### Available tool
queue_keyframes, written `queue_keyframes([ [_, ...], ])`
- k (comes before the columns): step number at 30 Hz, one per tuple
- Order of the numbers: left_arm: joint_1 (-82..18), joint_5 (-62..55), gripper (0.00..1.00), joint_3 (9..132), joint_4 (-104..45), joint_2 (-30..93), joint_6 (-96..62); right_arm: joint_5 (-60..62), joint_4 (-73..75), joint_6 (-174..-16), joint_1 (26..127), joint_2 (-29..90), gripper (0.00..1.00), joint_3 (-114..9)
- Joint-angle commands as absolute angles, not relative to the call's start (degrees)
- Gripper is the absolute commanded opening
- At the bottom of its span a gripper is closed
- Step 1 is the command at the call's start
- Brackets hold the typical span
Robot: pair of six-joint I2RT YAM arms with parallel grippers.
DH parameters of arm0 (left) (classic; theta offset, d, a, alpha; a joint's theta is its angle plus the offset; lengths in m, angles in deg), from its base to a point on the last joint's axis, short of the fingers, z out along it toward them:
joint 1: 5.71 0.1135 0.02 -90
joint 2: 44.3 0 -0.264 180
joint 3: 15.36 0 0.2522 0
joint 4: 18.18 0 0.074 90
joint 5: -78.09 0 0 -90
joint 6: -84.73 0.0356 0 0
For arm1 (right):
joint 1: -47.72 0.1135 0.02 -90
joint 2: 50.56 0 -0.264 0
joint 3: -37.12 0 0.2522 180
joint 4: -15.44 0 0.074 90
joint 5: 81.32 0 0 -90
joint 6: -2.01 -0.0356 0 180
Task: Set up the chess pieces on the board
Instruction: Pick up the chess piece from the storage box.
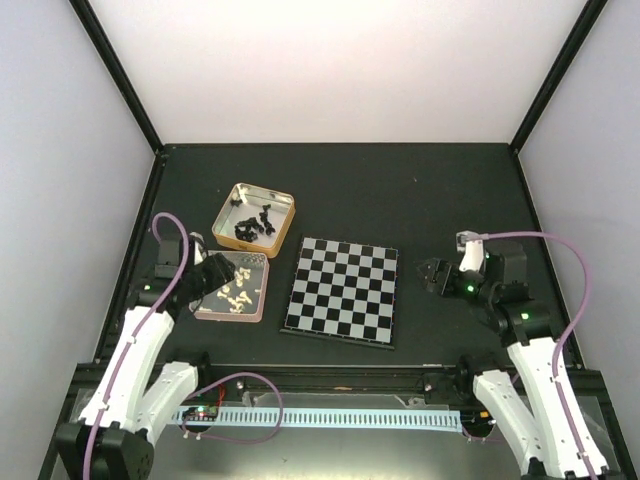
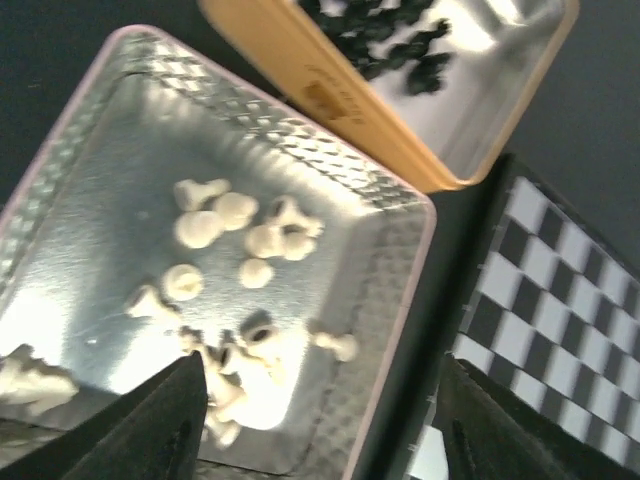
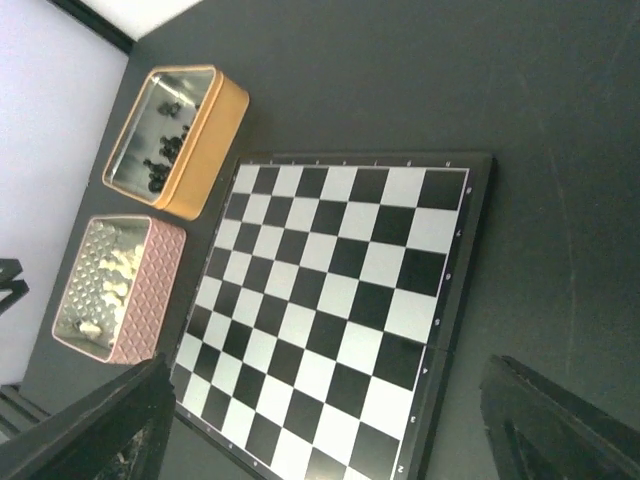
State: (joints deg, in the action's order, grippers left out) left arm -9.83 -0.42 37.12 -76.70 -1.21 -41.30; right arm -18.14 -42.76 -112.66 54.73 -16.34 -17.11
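Note:
The board (image 1: pixel 342 290) lies flat in the middle of the table with no pieces on it; it also shows in the right wrist view (image 3: pixel 340 300) and at the right edge of the left wrist view (image 2: pixel 560 290). Cream-white chess pieces (image 2: pixel 250 240) lie loose in a pink tin (image 2: pixel 400 260). Black chess pieces (image 2: pixel 400 50) lie in a yellow tin (image 2: pixel 340 90). My left gripper (image 2: pixel 330 430) hangs open over the pink tin, nothing between its fingers. My right gripper (image 3: pixel 325 430) stands open above the table, just right of the board, and is empty.
The pink tin (image 1: pixel 228 318) sits left of the board, close to its edge. The yellow tin (image 1: pixel 266 191) is behind it, further back. Black frame posts and pale walls bound the table on the left, right and back. A cable rail (image 1: pixel 330 415) runs along the front edge.

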Motion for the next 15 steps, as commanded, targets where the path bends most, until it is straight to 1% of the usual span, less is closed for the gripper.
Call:
queue_keyframes([
  [1,-9.39,-9.51,0.6,37.19,-79.43,2.37,-41.52,-13.24,-39.4,-114.23,59.14,-11.63,0.77,-16.19],
  [2,-9.4,-9.41,0.55,36.82,-78.35,3.27,-41.33,-11.39,-39.1,-114.76,60.61,-10.04,0.73,-16.5],
  [5,-9.33,-10.28,0.47,36.71,-75.39,6.83,-40.99,-4.51,-38.25,-117.26,65.1,-5.48,0.65,-17.67],
  [8,-9.3,-10.44,0.45,37.37,-72.62,11.7,-40.42,-2.83,-35.67,-118.91,67.87,-1.35,0.58,-17.82],
  [10,-9.3,-10.51,0.44,38.87,-72.33,16.15,-39.76,-1.82,-34.92,-119.11,69.21,1.84,0.58,-18.22],
  [15,-9.31,-12.39,0.42,41.28,-70.92,23.18,-38.25,-1.56,-33.79,-116.96,71.63,7.75,0.63,-18.54],
])
